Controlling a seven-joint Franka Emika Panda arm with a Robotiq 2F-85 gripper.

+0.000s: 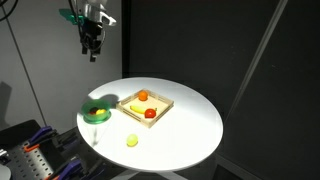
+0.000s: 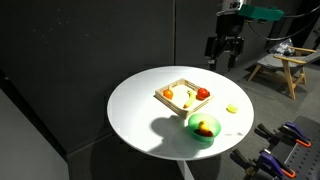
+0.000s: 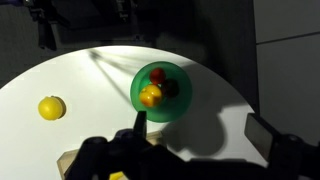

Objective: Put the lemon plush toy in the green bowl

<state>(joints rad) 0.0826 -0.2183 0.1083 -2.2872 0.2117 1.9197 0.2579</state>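
The gripper (image 2: 224, 63) hangs high above the round white table (image 2: 140, 115), fingers spread wide, holding and touching nothing. The lemon plush toy (image 3: 51, 107) lies alone on the tabletop, well apart from the green bowl (image 3: 137, 92), which holds red and orange toys.

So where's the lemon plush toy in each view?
Exterior view: lemon plush toy low centre, right of the green bowl.
Exterior view: toy right of centre, above the bowl.
Wrist view: toy far left, bowl centre.
Shared landmark: the green bowl.
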